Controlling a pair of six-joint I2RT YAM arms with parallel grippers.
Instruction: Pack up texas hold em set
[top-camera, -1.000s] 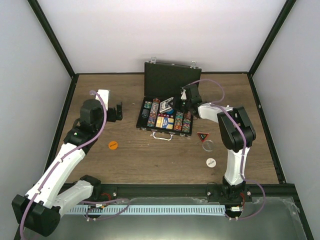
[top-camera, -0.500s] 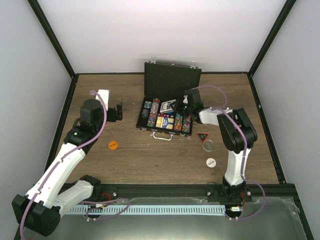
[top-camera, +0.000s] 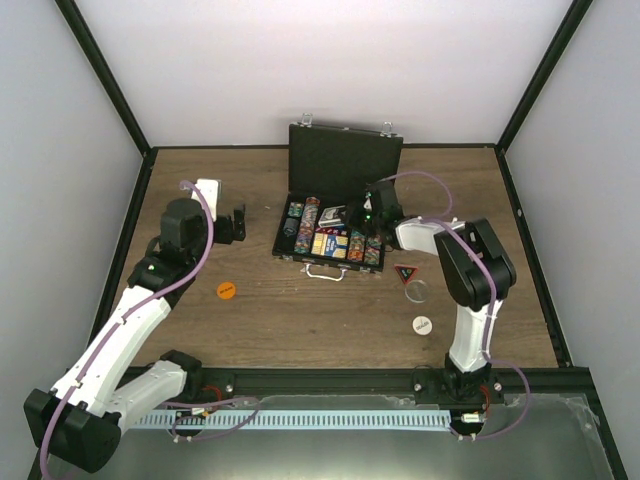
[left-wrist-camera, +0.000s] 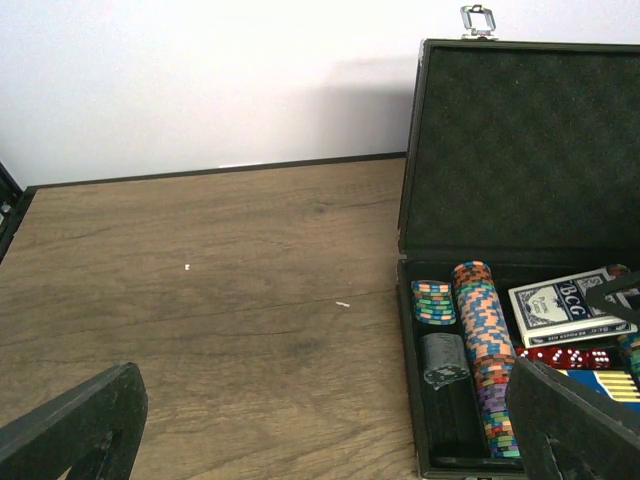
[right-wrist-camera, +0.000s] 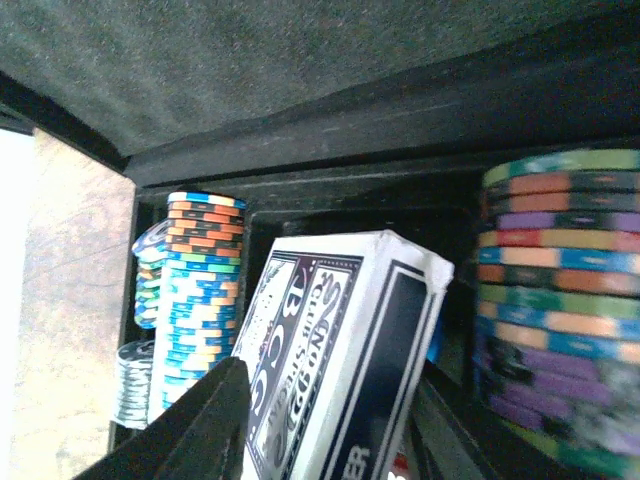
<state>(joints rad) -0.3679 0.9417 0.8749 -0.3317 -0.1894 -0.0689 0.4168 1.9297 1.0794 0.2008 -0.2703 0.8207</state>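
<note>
The card deck (right-wrist-camera: 340, 340), likely light, stiff and slick, leans inside the open case (top-camera: 345, 160), best pinched across its faces; whether the right pincer (top-camera: 370, 206) there grips it I cannot tell; the left pincer (top-camera: 238, 222) gapes wide.

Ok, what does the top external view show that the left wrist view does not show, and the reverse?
Only the top external view shows the orange disc, the dark triangle, a clear disc and a white disc lying on the table outside the black case, and the right gripper at the case's right end. Only the left wrist view shows red dice inside the case. Both show the open case, its chip rows and the blue-backed deck.
</note>
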